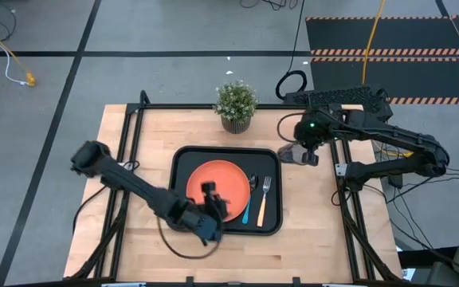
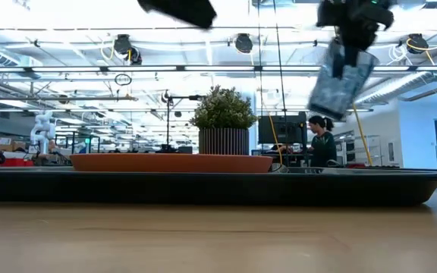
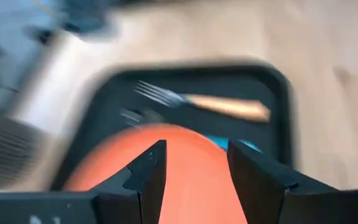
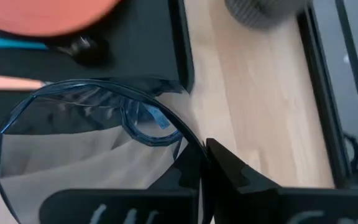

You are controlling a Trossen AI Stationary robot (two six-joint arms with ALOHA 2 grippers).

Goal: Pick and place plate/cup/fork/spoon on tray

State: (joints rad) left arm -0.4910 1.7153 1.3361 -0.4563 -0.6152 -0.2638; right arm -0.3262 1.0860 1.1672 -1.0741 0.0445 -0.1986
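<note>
The black tray (image 1: 183, 163) lies mid-table, with the orange plate (image 1: 213, 177) in its left half. On its right half lie the blue-handled spoon (image 1: 249, 206) and the orange-handled fork (image 1: 264, 201). My left gripper (image 1: 212, 203) hovers open above the plate's near edge. The plate (image 3: 194, 186) shows between its fingers, and the fork (image 3: 225, 106) shows beyond them. My right gripper (image 1: 301, 151) holds the dark translucent cup (image 1: 290, 153) in the air just off the tray's far right corner. The cup (image 2: 342, 76) hangs high above the table. My right gripper pinches the cup's rim wall (image 4: 188, 140) at one side of its open mouth, one finger apparently inside and one outside. The fingers (image 4: 235, 177) slant down from the table's right. The cup hangs below them, slightly tilted and clear of table and tray.
A potted green plant (image 1: 236, 104) stands at the table's far edge, behind the tray. Bare wood (image 1: 309, 215) lies right of the tray and along the near edge. A person (image 2: 323, 144) stands in the room beyond the table.
</note>
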